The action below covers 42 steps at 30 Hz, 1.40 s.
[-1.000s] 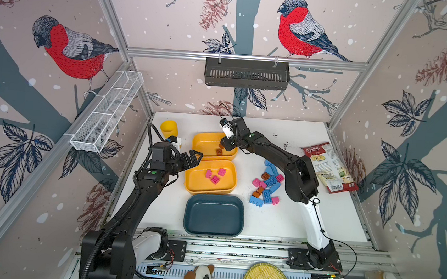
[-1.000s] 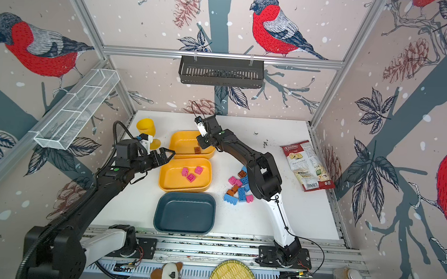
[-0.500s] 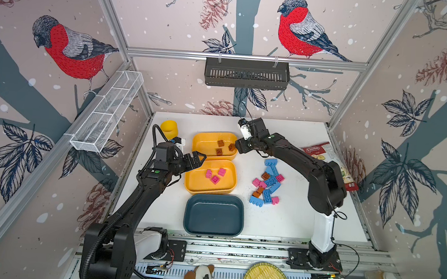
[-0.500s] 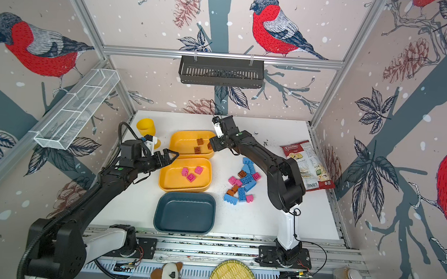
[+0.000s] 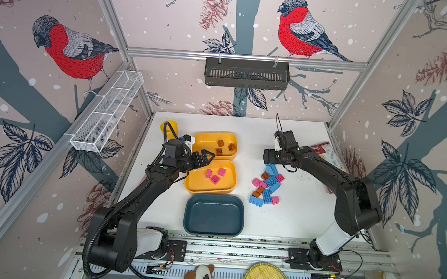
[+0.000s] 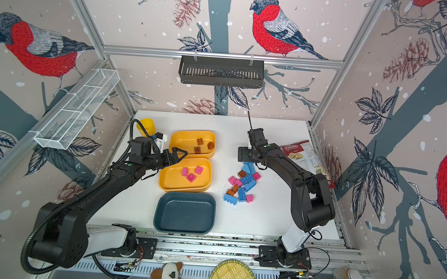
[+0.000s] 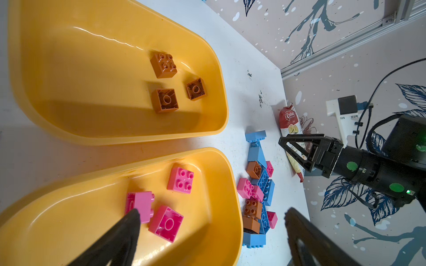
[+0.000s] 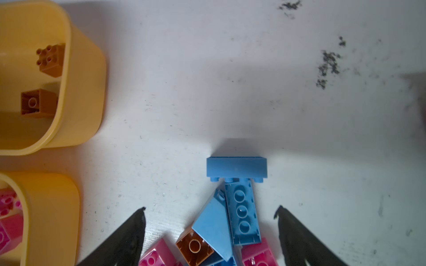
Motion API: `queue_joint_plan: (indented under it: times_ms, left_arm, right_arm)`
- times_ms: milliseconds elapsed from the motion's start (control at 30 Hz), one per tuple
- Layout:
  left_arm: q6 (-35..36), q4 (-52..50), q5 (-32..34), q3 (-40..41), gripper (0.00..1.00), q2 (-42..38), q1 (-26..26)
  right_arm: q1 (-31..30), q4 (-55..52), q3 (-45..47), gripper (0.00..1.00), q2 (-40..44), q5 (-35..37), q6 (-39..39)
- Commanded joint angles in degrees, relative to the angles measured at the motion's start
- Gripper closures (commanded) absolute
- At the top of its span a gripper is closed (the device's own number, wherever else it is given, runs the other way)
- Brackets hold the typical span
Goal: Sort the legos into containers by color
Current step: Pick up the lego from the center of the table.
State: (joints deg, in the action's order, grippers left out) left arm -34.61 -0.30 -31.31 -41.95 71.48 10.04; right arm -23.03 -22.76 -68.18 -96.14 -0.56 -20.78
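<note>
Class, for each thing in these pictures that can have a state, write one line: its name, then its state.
far yellow tray, holds three brown bricks
near yellow tray, holds three pink bricks
teal tray, empty
loose bricks, unsorted heap on the table
left gripper, open, empty
right gripper, open, empty

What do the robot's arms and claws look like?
Both black and jointed, white at the base, green spots near the wrist. The left arm carries a ribbed black hose, the right arm thin cables. The left claw and right claw have open-framed triangular black fingers.
</note>
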Motion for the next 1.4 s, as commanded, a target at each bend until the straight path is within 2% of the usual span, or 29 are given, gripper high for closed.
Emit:
queue_joint_plan:
  times_ms: [0,167,433,700,1133,1367]
  left_arm:
    - [-0.1,2.6,-0.1,-0.4,0.03,0.2,0.2]
    - [-0.3,3.3,-0.2,-0.3,0.03,0.5,0.2]
    - [0.6,2.4,0.1,-0.4,0.03,0.2,0.1]
    - [0.9,2.5,0.0,-0.5,0.03,0.9,0.2]
    - [1.4,1.4,0.8,-0.6,0.03,0.5,0.2]
    - [1.6,1.0,1.0,-0.8,0.03,0.7,0.1]
  right_arm:
    - [0.8,4.8,3.6,0.1,1.6,-1.6,-14.3]
    - [0.7,8.3,4.4,0.12,0.1,-2.6,-27.2]
    - [1.2,9.4,1.8,0.23,-6.1,-2.6,-35.9]
    - [1.7,11.1,-0.2,0.32,-11.1,-2.5,-36.7]
    - [1.6,9.7,-6.2,0.44,-18.0,1.0,-32.8]
    - [0.3,7.3,-8.2,0.55,-19.9,6.0,-29.2]
